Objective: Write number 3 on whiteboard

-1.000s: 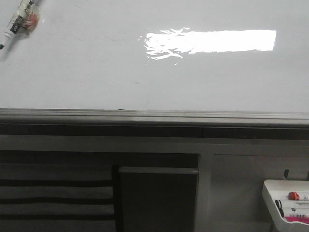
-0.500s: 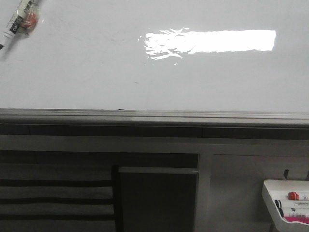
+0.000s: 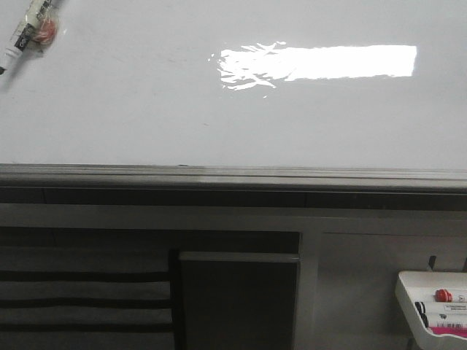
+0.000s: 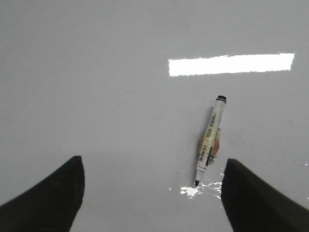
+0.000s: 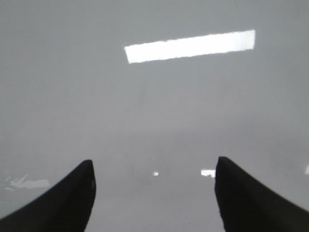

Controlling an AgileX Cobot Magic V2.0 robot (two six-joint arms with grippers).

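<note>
The whiteboard (image 3: 146, 109) fills the upper half of the front view, with a grey rail along its near edge and a bright glare patch. No number 3 shows on it. A white marker (image 3: 28, 30) with a black tip lies on the board at the far left; in the left wrist view the marker (image 4: 210, 137) lies uncapped, tip toward the fingers. My left gripper (image 4: 152, 174) is open and empty above the board, the marker just inside its right finger. My right gripper (image 5: 154, 176) is open and empty over bare board. Neither gripper shows in the front view.
A white marker tray (image 3: 434, 306) with several markers hangs at the lower right, below the board. A dark cabinet front (image 3: 237, 299) and slatted panels stand under the rail (image 3: 233, 176).
The marker at the front view's top left has not moved; nothing else has changed.
</note>
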